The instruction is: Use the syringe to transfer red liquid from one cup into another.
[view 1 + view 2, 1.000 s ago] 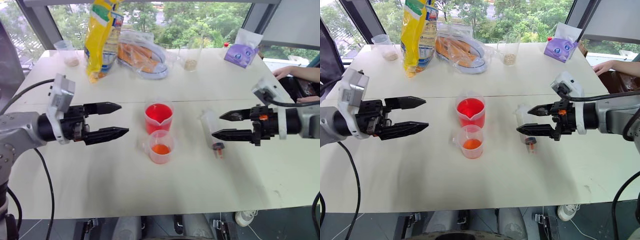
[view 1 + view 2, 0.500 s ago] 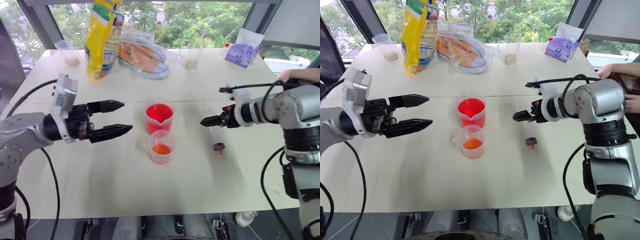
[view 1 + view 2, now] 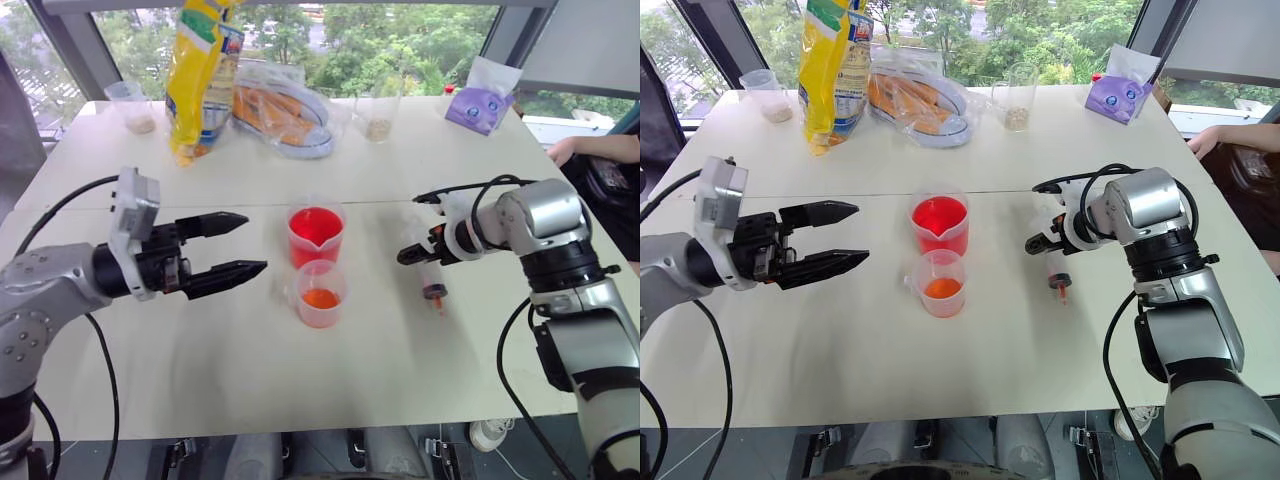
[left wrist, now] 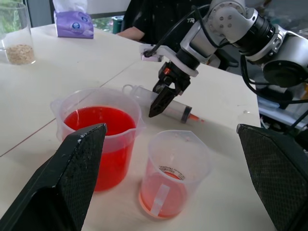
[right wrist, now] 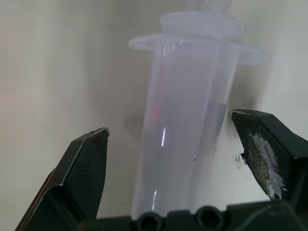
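Jaws on both arms spread: right gripper (image 5: 168,159) straddles the syringe (image 5: 185,125) barrel with gaps either side, not pinching yet; left gripper (image 3: 235,247) spread wide on nothing, hovering left of the cups.

Desk (image 3: 250,370) is pale, with a yellow bag (image 3: 203,75), a clear packet of orange food (image 3: 285,115) and a purple tissue pack (image 3: 478,105) at the far side. Larger spouted cup (image 3: 317,232) sits mid-desk, bright with red liquid (image 3: 317,224); smaller cup (image 3: 322,293) just in front of it, near or touching, orange-red low down. Syringe lies flat on the desk to the right of the cups, apart from them, orange tip toward the robot.

Step in hand, as I read it: grasping the syringe, transfer not started. Next move calls for closing on the barrel squarely, then lifting it tip-down toward the larger cup.

Right wrist view gives the barrel centred between the fingers and its flange; head views can't settle that. Left wrist view shows liquid levels in both cups from the side. A person's arm (image 3: 590,148) rests at the far right edge.
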Controlling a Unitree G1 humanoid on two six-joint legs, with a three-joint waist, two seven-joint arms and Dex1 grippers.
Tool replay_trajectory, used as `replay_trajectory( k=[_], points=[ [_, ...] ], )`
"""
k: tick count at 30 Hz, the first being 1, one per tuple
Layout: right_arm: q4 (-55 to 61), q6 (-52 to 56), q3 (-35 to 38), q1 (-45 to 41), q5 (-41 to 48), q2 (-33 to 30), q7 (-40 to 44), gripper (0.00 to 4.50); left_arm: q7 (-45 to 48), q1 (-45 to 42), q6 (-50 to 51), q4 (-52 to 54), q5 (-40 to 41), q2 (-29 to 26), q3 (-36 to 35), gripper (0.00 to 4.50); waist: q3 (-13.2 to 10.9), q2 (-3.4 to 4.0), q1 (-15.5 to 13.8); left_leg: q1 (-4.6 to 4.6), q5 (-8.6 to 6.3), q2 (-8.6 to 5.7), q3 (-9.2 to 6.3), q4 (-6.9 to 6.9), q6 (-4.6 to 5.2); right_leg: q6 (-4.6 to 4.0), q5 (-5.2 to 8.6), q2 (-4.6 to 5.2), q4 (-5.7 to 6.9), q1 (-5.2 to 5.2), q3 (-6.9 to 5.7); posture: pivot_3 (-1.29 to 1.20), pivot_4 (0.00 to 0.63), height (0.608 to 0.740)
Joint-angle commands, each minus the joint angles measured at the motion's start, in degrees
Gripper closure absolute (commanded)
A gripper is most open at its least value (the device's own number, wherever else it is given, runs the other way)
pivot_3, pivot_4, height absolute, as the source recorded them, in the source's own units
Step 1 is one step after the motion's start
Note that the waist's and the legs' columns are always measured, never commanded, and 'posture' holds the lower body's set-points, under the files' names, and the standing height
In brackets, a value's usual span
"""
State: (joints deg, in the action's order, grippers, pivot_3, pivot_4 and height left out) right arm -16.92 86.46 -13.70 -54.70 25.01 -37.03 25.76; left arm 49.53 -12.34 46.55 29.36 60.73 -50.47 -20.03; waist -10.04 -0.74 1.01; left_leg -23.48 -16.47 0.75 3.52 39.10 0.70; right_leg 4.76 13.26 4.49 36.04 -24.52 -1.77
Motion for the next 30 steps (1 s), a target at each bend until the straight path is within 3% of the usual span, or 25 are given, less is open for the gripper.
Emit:
replay_trajectory(
  k=[1, 4, 5, 11, 13, 16, 18, 23, 30],
  points=[
    [-1.3, -1.7, -1.5, -0.4, -1.7, 0.3, 1.5, 1.38, -0.2, 0.3, -1.5, 1.5, 0.5, -0.2, -2.3, 0.0, 0.0, 0.0, 0.0, 0.01, 0.0, 0.0, 0.0, 0.0, -0.01, 0.0, 0.0, 0.0, 0.01, 0.0, 0.0, 0.0, 0.15, 0.74],
    [-0.5, -1.2, -1.5, -0.2, -2.3, 0.4, 2.3, 2.93, 0.0, 0.2, -1.8, 0.9, 0.3, -0.6, -2.5, 0.0, 0.0, -0.01, 0.0, 0.04, 0.02, 0.03, -0.01, 0.0, -0.03, -0.01, 0.0, -0.02, 0.03, 0.0, 0.01, 0.0, 0.15, 0.74],
    [-0.1, -0.9, -1.2, -0.1, -2.4, 0.5, 2.4, 3.09, 0.1, 0.0, -1.9, 0.7, 0.2, -0.7, -2.4, 0.0, 0.0, 0.0, 0.0, 0.04, 0.02, 0.05, -0.01, 0.0, -0.03, -0.01, 0.0, -0.04, 0.03, 0.0, 0.01, 0.0, 0.15, 0.74],
    [8.5, -3.8, 4.2, -0.9, -1.2, -0.9, 4.1, 3.09, 1.1, -2.5, -2.0, -2.1, -0.1, -1.6, -2.3, 0.0, -0.1, 0.1, -0.1, -0.01, 0.02, 0.05, 0.0, 0.0, -0.03, 0.0, 0.0, -0.05, 0.04, -0.06, 0.0, 0.0, 0.15, 0.74],
    [12.4, -7.1, 10.5, -2.2, 1.3, 0.4, 5.4, 3.09, 1.5, -4.3, -1.8, -3.8, 0.2, -2.0, -2.4, 0.0, -0.1, 0.12, -0.1, -0.06, 0.02, 0.05, 0.0, -0.01, -0.03, 0.13, -0.07, -0.05, 0.04, -0.11, 0.0, 0.0, 0.15, 0.74],
    [20.2, -20.4, 25.3, -4.4, 9.5, 7.3, 7.3, 3.09, 2.7, -8.8, -1.2, -7.4, 0.1, -2.7, -1.2, 0.0, -0.1, 0.12, -0.2, -0.11, 0.01, 0.05, -0.01, -0.03, -0.03, 0.2, -0.11, -0.05, 0.03, -0.13, -0.02, 0.0, 0.15, 0.74],
    [23.3, -25.4, 28.9, -3.6, 12.6, 10.8, 8.4, 3.09, 3.7, -11.5, -1.0, -9.3, -0.6, -3.0, 0.1, 0.0, -0.1, 0.14, -0.2, -0.13, 0.02, 0.08, -0.02, -0.05, -0.03, 0.24, -0.13, -0.13, 0.06, -0.18, -0.02, 0.0, 0.15, 0.74],
    [24.5, -35.6, 29.0, -2.1, 16.9, 19.2, 11.0, 3.09, 7.1, -17.5, -1.1, -14.0, -2.7, -3.9, 3.2, 0.0, -0.1, 0.06, -0.2, -0.07, 0.02, 0.08, -0.08, -0.07, -0.04, 0.24, -0.12, -0.13, 0.03, -0.03, -0.05, 0.0, 0.15, 0.74],
    [19.0, -52.9, 21.9, 4.0, 12.0, 27.7, 16.8, 3.09, 9.8, -23.6, -0.5, -17.5, -4.5, -3.9, 5.9, 0.0, -0.1, 0.08, 0.0, -0.05, 0.03, 0.06, -0.05, -0.07, -0.05, 0.25, -0.12, -0.1, 0.09, -0.07, -0.04, 0.0, 0.15, 0.74]
  ],
)
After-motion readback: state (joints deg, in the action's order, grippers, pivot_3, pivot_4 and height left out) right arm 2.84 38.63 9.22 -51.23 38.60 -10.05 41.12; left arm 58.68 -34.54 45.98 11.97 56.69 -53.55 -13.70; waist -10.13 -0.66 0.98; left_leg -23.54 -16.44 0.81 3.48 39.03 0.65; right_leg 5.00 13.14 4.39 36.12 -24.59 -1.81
